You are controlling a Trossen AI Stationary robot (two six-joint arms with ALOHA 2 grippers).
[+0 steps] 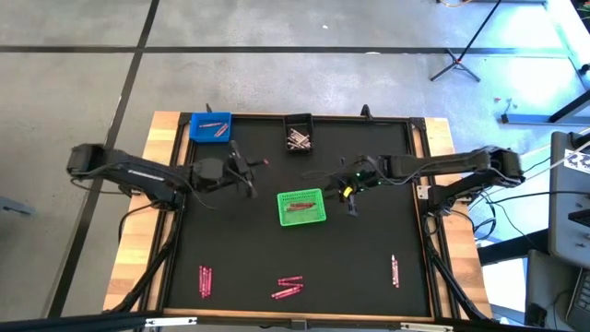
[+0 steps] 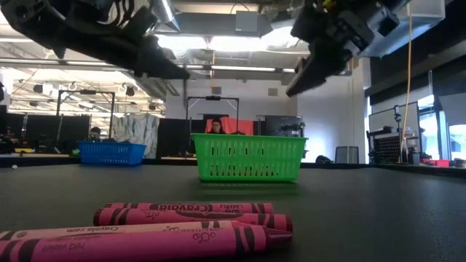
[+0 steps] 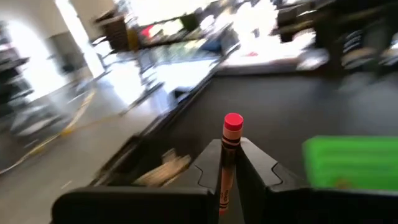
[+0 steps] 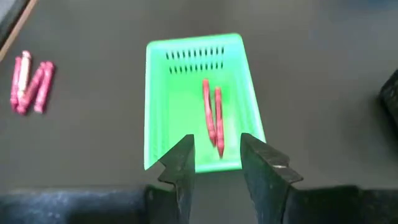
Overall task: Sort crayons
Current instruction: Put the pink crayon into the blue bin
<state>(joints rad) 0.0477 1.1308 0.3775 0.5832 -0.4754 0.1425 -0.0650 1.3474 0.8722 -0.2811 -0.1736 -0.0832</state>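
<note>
Looking down on the black table [image 1: 240, 267], I see three bins: the green bin [image 1: 301, 207] in the middle, the blue bin [image 1: 210, 126] at the far left corner, and the black bin [image 1: 298, 135] at the far edge, holding pale sticks.

My left gripper [image 1: 251, 175] hangs over the mat between the blue and green bins, clenched on a red crayon [image 3: 229, 155]. In its wrist view the crayon stands lengthwise between the fingers [image 3: 261, 171], one end poking out forward past the tips.

My right gripper [image 4: 216, 158] hovers just beside the green bin, fingers released with nothing between them. Below it two red crayons [image 4: 212, 118] lie side by side in the green bin, parallel, long axes running along the bin's length.

Loose pink crayons [image 1: 288, 288] lie in a small cluster near the front edge; in the low view they stretch roughly crosswise to the camera. Another pair [image 1: 205, 281] sits front left, pointing front-to-back, and a single one [image 1: 395, 269] front right, likewise front-to-back.
</note>
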